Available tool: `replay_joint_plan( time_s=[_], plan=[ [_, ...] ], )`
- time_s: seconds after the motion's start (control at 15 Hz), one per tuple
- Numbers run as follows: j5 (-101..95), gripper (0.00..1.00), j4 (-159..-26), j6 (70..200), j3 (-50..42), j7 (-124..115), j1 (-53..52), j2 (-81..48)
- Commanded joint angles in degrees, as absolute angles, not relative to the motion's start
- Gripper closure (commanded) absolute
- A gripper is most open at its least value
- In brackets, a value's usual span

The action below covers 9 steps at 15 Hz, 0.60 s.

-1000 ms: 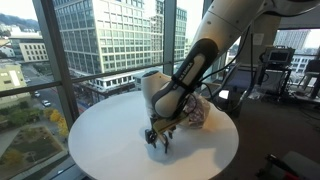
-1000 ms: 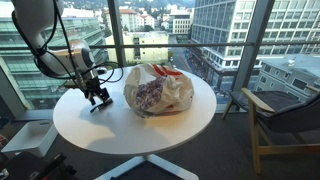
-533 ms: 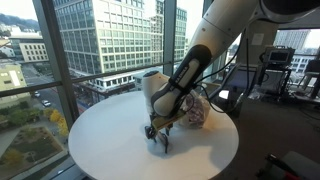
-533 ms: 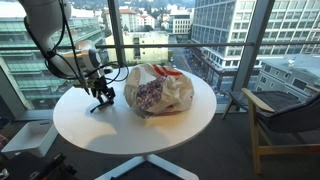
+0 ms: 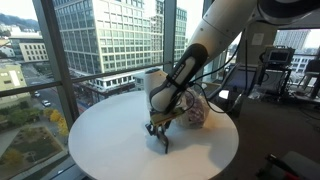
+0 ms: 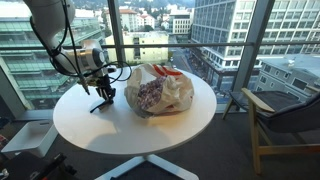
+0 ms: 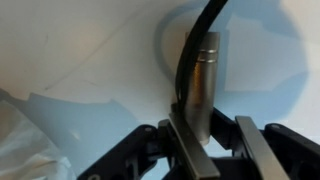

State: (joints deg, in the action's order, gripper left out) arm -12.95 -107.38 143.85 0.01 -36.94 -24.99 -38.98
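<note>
White round table under a mostly white arm in both exterior views. Arm entering from high at the upper right, bending steeply down, wrist close to vertical. Fingers pointing straight down at the table near its middle. Behind the wrist there, a crumpled plastic bag.

From the opposite side, arm entering at the upper left, elbow high, wrist dropped over the left part of the table. Fingers down at the surface. Just right of them, near but apart, the bag with printed patches.

In the wrist view, from left to right:
- a corner of the bag at the lower left
- one dark finger
- a grey metal cylinder lying lengthwise on the table
- the second finger

Black cable running from the cylinder's near end along it and out of the top of the view. Near end of the cylinder tucked between the fingers, close against the one on the left of the view, with what looks like a thin gap on the other side. Fingers set narrow around the cylinder, far from wide. Cannot tell whether clamped firmly on it.
</note>
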Motion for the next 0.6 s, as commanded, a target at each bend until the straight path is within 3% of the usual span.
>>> replay_joint_plan(
  time_s=[0.0, 0.27, 0.53],
  plan=[
    [-8.46, 0.87, -108.43, 142.60, 0.84, -35.99, -23.04, -36.47],
    [-6.38, 0.89, -109.69, 137.84, -0.39, -37.41, -22.08, -30.56],
    [-5.71, 0.89, -108.88, 123.62, 0.01, -36.20, -18.81, -21.99]
  ],
)
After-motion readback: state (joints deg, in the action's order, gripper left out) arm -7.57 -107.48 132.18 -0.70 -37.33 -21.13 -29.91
